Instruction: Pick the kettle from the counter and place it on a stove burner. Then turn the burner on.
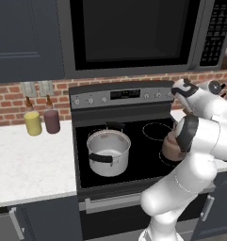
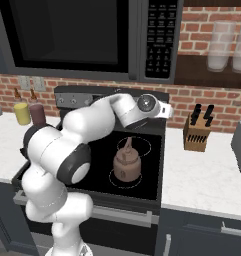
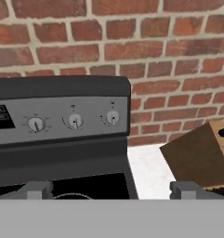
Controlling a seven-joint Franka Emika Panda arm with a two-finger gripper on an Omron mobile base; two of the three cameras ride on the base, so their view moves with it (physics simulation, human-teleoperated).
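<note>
Three knobs (image 3: 75, 122) sit ahead of the gripper (image 3: 111, 188), its jaws wide apart and empty. The kettle (image 2: 127, 162) sits on the front right burner (image 2: 112, 178). Pick its matching knob, close gently, then twist slowly.

My robot arm is big, white and round all over.

I see fat, smooth white arm (image 2: 87, 125) parts that look like shiny tubes, joined by dark grey rings at the bends. One grey ring has a pale round cap in its middle. The wrist end has a round grey disc on its side. In my hand view, two small grey finger tips (image 3: 36, 189) poke up, square and blocky.
</note>
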